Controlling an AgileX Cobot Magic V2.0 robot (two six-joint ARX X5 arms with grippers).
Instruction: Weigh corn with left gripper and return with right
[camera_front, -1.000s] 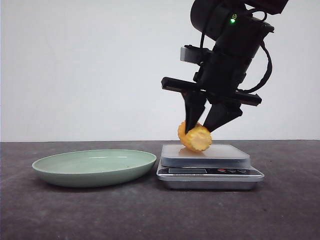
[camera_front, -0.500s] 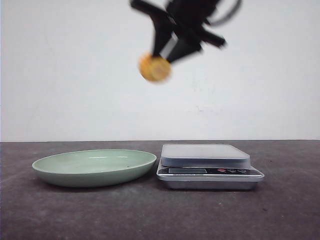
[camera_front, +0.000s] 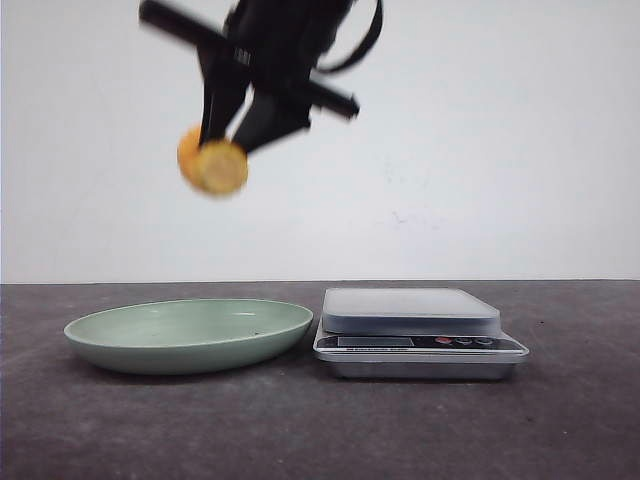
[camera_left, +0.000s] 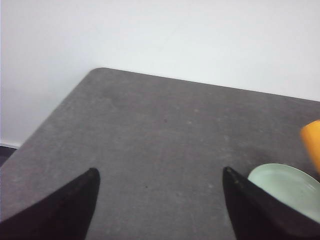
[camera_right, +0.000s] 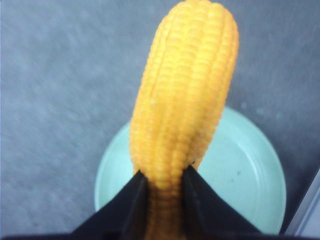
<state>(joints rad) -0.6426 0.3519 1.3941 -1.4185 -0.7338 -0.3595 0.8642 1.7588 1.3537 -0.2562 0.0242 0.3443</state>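
Yellow-orange corn (camera_front: 214, 164) hangs high in the air above the pale green plate (camera_front: 190, 334), pinched between the fingers of the right claw (camera_front: 228, 140). Beside the plate on the dark table (camera_front: 320, 430) stands a kitchen scale (camera_front: 415, 332). The left claw (camera_left: 160, 207) is spread wide, holding nothing.

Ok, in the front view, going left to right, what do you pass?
Green plate on the table, then the corn held high in the right end effector above the plate's right half, then the kitchen scale with nothing on its platform.
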